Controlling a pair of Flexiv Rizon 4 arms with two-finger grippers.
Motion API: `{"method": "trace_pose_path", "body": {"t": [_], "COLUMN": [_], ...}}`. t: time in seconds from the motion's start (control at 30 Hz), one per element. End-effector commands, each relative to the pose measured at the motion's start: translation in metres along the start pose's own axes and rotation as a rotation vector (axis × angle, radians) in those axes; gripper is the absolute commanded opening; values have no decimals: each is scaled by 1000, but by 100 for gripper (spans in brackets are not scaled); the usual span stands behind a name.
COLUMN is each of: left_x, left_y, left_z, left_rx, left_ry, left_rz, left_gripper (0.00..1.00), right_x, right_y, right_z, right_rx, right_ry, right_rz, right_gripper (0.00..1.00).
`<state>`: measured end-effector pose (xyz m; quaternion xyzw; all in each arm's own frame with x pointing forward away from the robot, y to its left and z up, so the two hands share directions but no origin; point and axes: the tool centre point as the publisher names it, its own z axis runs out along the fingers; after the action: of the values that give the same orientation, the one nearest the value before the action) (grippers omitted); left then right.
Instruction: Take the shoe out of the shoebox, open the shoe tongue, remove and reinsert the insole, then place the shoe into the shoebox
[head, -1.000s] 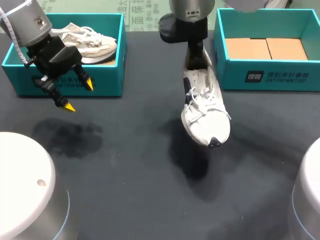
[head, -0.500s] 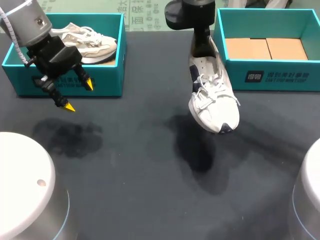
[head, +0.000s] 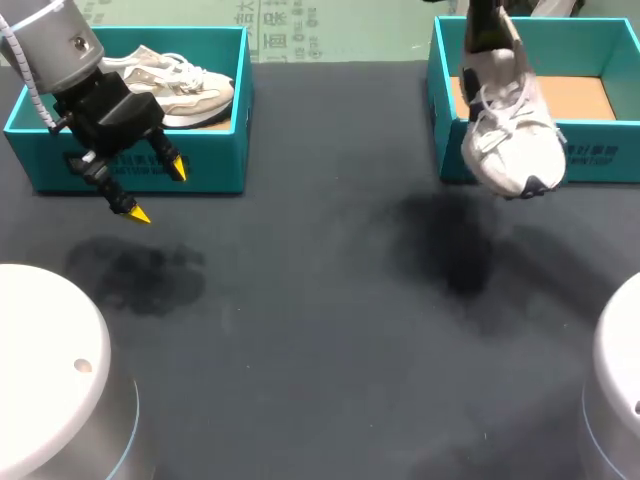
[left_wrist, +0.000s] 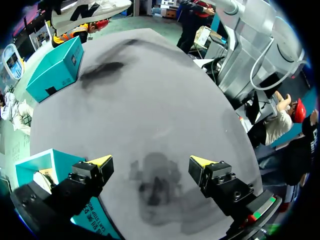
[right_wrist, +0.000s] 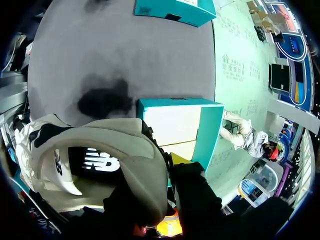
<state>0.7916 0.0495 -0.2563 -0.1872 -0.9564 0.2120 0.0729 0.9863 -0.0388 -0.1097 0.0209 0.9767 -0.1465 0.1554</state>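
At two o'clock, the white shoe (head: 510, 140) hangs over the front wall of the right shoebox (head: 610, 160), its heel pinched in the right gripper (right_wrist: 167, 165). This is probably the final placing: the toe must clear the wall, then go down. At ten o'clock the left gripper (head: 156, 192) hovers wide open and empty.

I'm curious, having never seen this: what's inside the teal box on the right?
Bare brown cardboard lines the right shoebox; the hanging white shoe hides its left part.
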Motion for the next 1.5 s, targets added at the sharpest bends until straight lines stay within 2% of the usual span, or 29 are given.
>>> {"method": "trace_pose_path", "body": {"t": [0.03, 0.13, 0.63, 0.77, 0.8, 0.87, 0.9, 1.07, 1.2, 1.3, 1.5], "left_x": [1, 1, 1, 1, 1, 1, 1, 1, 1, 1, 1], "left_y": [0, 0, 0, 0, 0, 0, 0, 0, 0, 0, 0], "left_z": [0, 0, 0, 0, 0, 0, 0, 0, 0, 0, 0], "left_rx": [-3, -3, -3, -3, -3, -3, -3, -3, -3, -3, -3], "left_ry": [-1, -1, -1, -1, -1, -1, -1, -1, -1, -1, -1], "left_rz": [0, 0, 0, 0, 0, 0, 0, 0, 0, 0, 0], "left_gripper": [100, 100, 100, 100, 100, 100, 100, 100, 100, 100, 100], "right_x": [-27, -47, -47, -82, -92, -110, -119, -154, -172, -183, -183], "right_y": [-43, -64, -64, -81, -86, -95, -100, -122, -132, -141, -141], "right_z": [14, 25, 25, 36, 41, 47, 51, 66, 71, 79, 79], "right_rx": [-48, -75, -75, -92, -60, -66, -44, -51, -45, -72, -72], "right_ry": [6, -10, -10, -36, -20, -36, -29, -39, -40, -55, -55], "right_rz": [-14, 22, 22, 54, 48, 24, 11, -34, -62, -54, -54], "right_gripper": [0, 0, 0, 0, 0, 0, 0, 0, 0, 0, 0]}}
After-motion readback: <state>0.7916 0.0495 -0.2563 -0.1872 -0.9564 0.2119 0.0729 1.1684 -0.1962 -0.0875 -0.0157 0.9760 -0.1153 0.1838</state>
